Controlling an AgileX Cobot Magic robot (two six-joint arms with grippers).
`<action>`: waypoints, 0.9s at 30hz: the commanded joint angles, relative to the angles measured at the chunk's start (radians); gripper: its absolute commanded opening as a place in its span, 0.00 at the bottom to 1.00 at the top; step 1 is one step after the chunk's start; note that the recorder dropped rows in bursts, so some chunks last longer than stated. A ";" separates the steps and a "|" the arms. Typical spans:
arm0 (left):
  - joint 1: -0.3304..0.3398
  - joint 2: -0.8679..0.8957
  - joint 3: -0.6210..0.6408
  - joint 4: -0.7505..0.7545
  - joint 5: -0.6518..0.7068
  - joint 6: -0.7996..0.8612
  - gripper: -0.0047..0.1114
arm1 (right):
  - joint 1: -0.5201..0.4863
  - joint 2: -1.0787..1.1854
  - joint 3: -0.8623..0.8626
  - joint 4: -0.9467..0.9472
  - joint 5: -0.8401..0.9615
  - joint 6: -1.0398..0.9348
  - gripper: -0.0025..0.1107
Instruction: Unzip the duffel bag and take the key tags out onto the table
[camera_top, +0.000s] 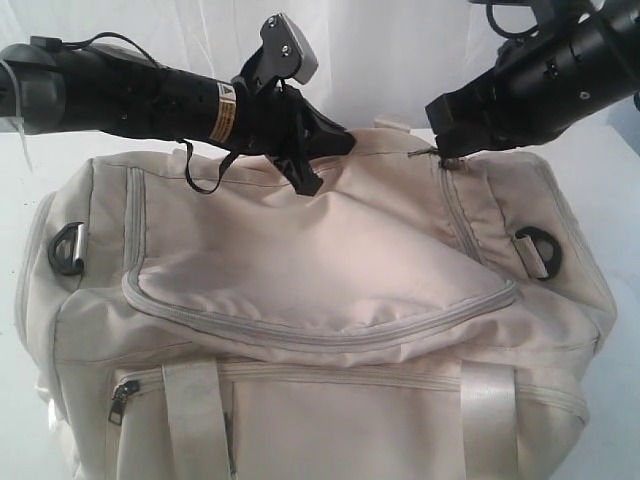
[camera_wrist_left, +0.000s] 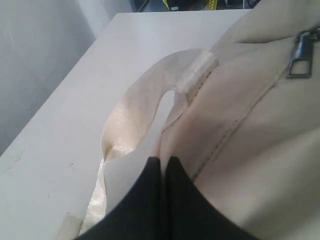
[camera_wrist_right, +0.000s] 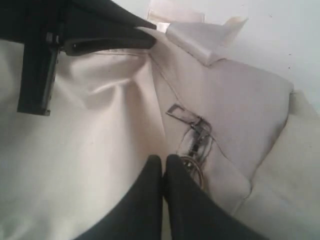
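- Cream fabric wall to wall in the exterior view: the duffel bag (camera_top: 320, 270) fills it. The curved zip of its top flap is run shut. There's a black D-ring (camera_top: 65, 248) at each end, satin handles (camera_top: 195, 420) on the near side and a pocket pull (camera_top: 120, 400) low at the near left.
- The left gripper (camera_top: 308, 183) stretches in from the left, tips down on the bag's top at its far edge, about mid-length, jaws together.
- The right gripper (camera_top: 447, 155) angles in from the upper right, nose at the far right end of the top zip. From here the jaws can't be read.
- Left wrist view: black fingers (camera_wrist_left: 150, 200) are nearly closed, tips against a fold of the bag. Some cloth is most likely pinched between them. A handle loop (camera_wrist_left: 135, 110) droops onto the white table (camera_wrist_left: 65, 115), with bare top between the bag and the table's edge. A dark metal pull (camera_wrist_left: 300, 60) lies on the fabric.
- Right wrist view: the fingers are closed tight here, tips just beside the zipper pull (camera_wrist_right: 177, 112) and its wire ring (camera_wrist_right: 192, 165), with nothing visible between them. The left gripper's dark body sits on the fabric beyond.
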 joint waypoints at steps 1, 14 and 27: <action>-0.004 -0.046 -0.023 -0.061 -0.008 -0.012 0.04 | -0.002 -0.021 0.001 -0.062 0.121 -0.008 0.02; -0.004 -0.046 -0.030 -0.156 -0.040 -0.001 0.04 | 0.000 -0.029 0.001 -0.067 0.204 -0.011 0.02; -0.009 -0.047 -0.030 -0.078 -0.329 0.011 0.69 | 0.000 -0.029 0.001 -0.074 0.073 -0.011 0.02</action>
